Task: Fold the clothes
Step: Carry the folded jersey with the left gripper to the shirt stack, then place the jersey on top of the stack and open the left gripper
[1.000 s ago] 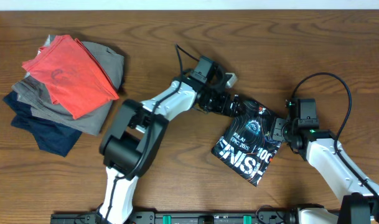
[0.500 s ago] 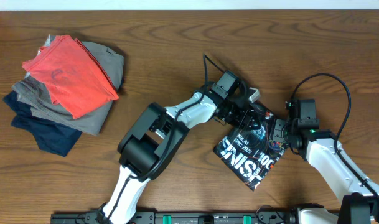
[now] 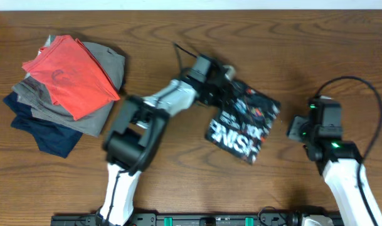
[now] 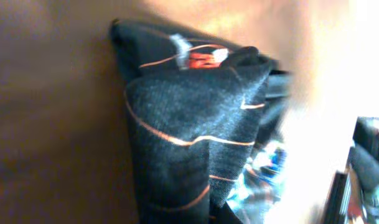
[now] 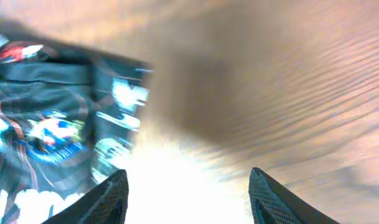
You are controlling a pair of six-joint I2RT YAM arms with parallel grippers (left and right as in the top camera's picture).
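Observation:
The clothes (image 3: pixel 244 122), a black jersey with white lettering and orange lines, lie folded into a small packet right of the table's centre. My left gripper (image 3: pixel 223 88) is at the packet's far left corner, shut on the fabric. In the left wrist view the bunched black cloth (image 4: pixel 195 118) fills the middle of the frame and hides the fingers. My right gripper (image 3: pixel 297 130) stands open to the right of the packet, apart from it. The right wrist view shows its two fingertips (image 5: pixel 111 199) wide apart over bare wood, with the jersey (image 5: pixel 46 130) off to the left.
A pile of folded grey and navy garments (image 3: pixel 65 107) with a red shirt (image 3: pixel 68 72) on top sits at the far left. Bare wooden table (image 3: pixel 178 169) lies between the pile and the jersey.
My left gripper has shut on the jersey's corner and pulled the packet a little left and back. The right arm has drawn away to the right, off the jersey.

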